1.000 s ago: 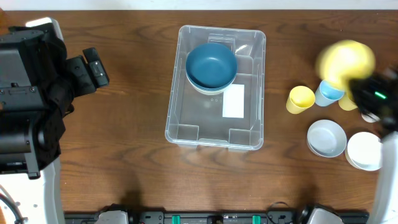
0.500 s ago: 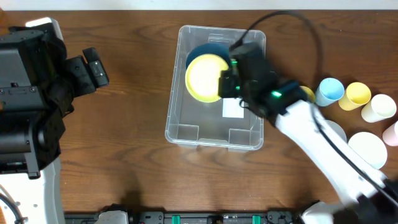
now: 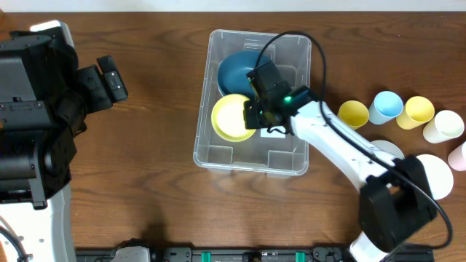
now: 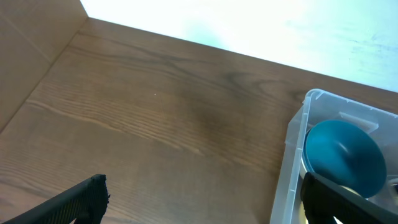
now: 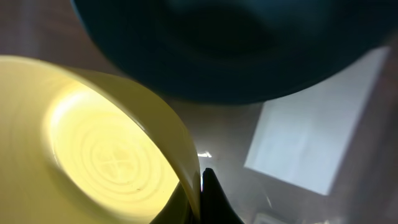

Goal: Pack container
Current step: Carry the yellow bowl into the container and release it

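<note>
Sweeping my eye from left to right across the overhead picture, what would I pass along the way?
The left robot arm → clear container, left wall first → yellow bowl inside it → yellow cup → blue cup → second yellow cup → cream cup.

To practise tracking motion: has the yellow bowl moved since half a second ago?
Yes. Overhead, the yellow bowl has shifted down-left from over the blue bowl, toward the near wall of the container, in the right gripper.
</note>
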Tool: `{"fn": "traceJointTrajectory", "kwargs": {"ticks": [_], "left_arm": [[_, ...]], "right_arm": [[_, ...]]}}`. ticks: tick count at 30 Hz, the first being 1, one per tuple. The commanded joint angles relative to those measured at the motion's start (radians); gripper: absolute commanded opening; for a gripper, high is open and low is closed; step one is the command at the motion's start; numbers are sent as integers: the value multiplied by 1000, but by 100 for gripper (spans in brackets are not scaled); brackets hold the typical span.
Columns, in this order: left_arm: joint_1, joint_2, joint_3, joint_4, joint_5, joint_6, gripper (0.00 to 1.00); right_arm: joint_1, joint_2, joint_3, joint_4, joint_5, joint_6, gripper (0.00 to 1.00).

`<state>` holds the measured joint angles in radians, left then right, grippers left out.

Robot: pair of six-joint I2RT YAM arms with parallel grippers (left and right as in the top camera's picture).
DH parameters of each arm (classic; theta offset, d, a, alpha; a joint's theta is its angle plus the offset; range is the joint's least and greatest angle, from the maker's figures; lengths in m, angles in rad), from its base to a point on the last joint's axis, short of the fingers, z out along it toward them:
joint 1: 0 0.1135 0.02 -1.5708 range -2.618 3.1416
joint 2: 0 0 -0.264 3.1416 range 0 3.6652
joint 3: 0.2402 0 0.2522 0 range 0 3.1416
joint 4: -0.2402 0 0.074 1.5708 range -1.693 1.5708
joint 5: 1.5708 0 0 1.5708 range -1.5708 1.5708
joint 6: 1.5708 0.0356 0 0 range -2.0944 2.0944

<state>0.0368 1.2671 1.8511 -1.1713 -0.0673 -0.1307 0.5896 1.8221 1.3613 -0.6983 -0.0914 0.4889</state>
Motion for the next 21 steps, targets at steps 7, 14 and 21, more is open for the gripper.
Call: {"fn": "traceJointTrajectory", "kwargs": {"ticks": [7,14,21], "left_arm": [[3,0,2,-3,-12,-2,98],[3,0,2,-3,-12,-2,98],[3,0,2,-3,-12,-2,98]], "right_arm": [[32,138,5,25,-45,-27,3],[10,89,14,98,-32,-60,52],[-104,-153,17,32,32,-59,58]]}}
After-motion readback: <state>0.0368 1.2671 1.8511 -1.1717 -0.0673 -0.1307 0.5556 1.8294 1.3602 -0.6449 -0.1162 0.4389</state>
